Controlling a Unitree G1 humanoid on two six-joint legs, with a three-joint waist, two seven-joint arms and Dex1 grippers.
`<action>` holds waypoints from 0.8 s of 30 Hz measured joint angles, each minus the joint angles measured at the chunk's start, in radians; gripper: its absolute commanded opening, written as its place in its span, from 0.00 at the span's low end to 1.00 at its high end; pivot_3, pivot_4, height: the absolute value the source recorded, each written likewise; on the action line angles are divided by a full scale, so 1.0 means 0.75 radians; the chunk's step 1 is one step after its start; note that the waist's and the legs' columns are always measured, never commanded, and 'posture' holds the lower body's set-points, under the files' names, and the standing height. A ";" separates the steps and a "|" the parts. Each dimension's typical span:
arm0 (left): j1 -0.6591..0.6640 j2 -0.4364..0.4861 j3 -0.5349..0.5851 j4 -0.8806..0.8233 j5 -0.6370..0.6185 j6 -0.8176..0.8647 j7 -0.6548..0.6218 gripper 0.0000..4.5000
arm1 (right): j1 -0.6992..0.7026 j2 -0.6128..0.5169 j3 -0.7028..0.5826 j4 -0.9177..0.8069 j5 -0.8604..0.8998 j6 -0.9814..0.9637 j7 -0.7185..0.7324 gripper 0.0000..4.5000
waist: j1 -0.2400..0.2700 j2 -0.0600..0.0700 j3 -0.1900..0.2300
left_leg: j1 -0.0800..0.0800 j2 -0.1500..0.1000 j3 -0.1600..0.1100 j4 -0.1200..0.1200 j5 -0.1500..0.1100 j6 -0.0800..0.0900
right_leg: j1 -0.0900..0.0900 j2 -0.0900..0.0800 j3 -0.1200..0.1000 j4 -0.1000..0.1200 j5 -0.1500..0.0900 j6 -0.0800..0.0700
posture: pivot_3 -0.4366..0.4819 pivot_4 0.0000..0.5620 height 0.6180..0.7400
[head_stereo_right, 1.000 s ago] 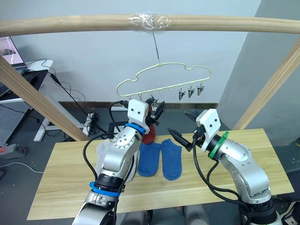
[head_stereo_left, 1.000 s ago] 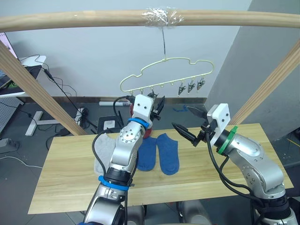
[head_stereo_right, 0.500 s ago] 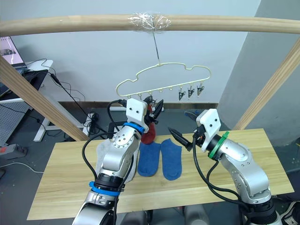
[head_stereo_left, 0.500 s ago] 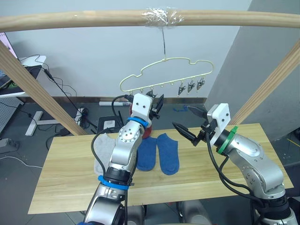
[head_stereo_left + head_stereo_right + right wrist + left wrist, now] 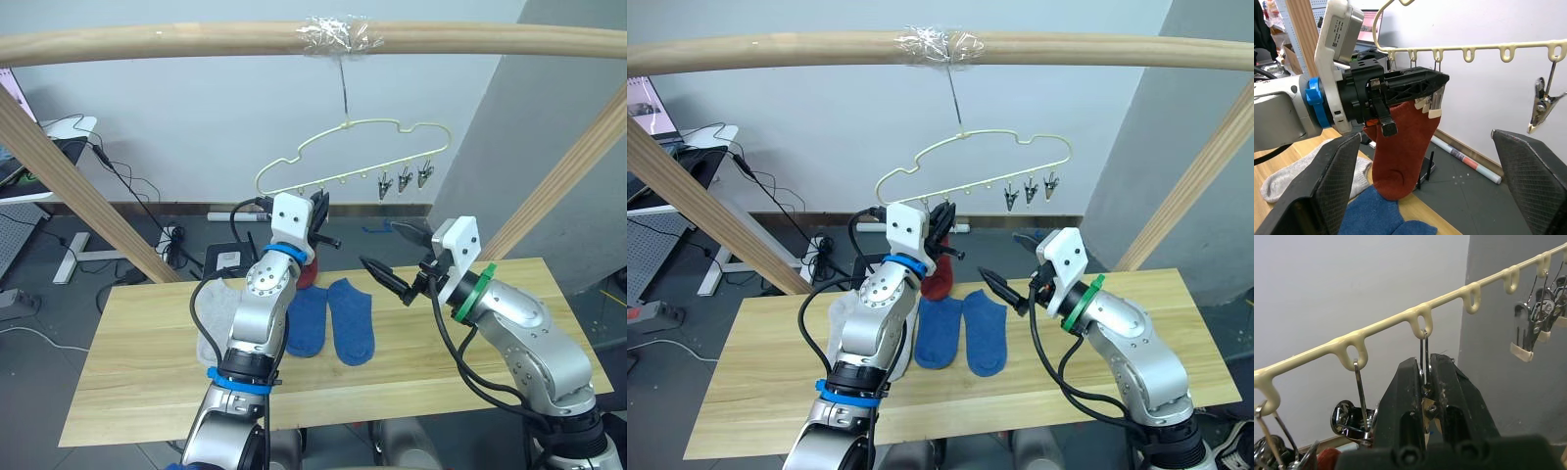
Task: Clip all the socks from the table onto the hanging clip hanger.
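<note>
On the table, nearest: two blue socks flat side by side, a grey sock beside the left arm. Right gripper hovering over the far edge, fingers wide apart, empty. Above and beyond — left gripper pinched on a clip of the hanger, a red sock hanging just below. Best to squeeze the clip fully open, keep the hanger from swinging, feed the cuff deep between the clip's jaws — release only once seated.
</note>
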 measured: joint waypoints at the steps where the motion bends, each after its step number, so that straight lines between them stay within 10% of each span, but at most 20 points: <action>1: -0.002 0.002 0.002 -0.010 -0.011 0.025 -0.002 0.01 | -0.001 -0.019 0.030 0.011 -0.035 0.001 -0.003 1.00 | 0.000 0.000 0.000 | 0.000 0.000 0.000 0.000 0.000 0.000 | 0.000 0.000 0.000 0.000 0.000 0.000 | 0.32 0.33 1.00; 11: -0.001 0.156 0.108 -0.222 -0.254 0.424 -0.134 0.01 | -0.134 0.071 0.409 0.565 -0.400 0.009 -0.051 1.00 | -0.019 0.000 0.000 | 0.002 0.001 0.000 0.001 0.000 0.000 | 0.000 0.001 0.001 0.004 0.000 0.000 | 0.38 0.34 1.00; 24: 0.069 0.195 0.124 -0.403 -0.355 0.603 -0.138 0.01 | -0.313 0.248 0.479 1.181 -0.581 -0.094 -0.052 1.00 | -0.004 0.000 0.000 | 0.003 0.001 -0.001 0.000 0.000 0.000 | 0.000 0.001 0.001 0.004 0.001 -0.001 | 0.42 0.35 1.00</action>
